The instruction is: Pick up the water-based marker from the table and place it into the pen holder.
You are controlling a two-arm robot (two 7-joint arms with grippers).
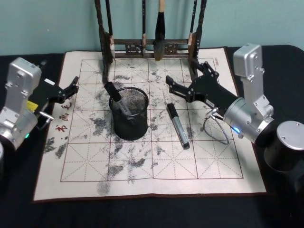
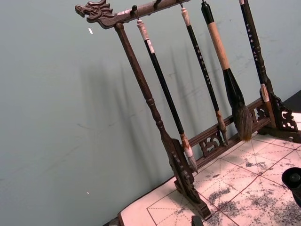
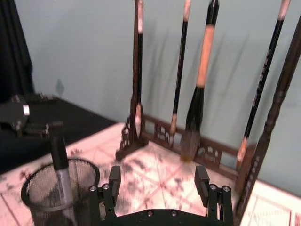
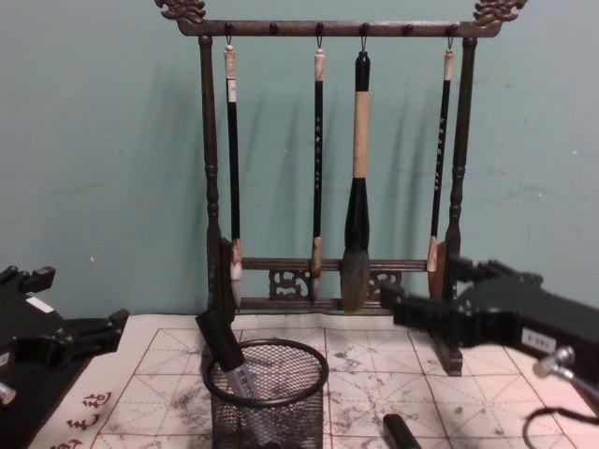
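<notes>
1. A calligraphy workspace, set against a plain teal wall [image 4: 94, 140].
2. A white calligraphy mat [image 1: 156, 166], red-gridded, ink-stained and marked with red characters, covers a black table [image 1: 142, 213].
3. A carved wooden brush rack [image 4: 208, 140] holds four hanging brushes [image 4: 360, 122].

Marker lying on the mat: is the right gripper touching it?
Apart. The chest view shows the right gripper, jaws open, above the mat, with the marker lying lower down. The left gripper sits at the mat's left edge.
</notes>
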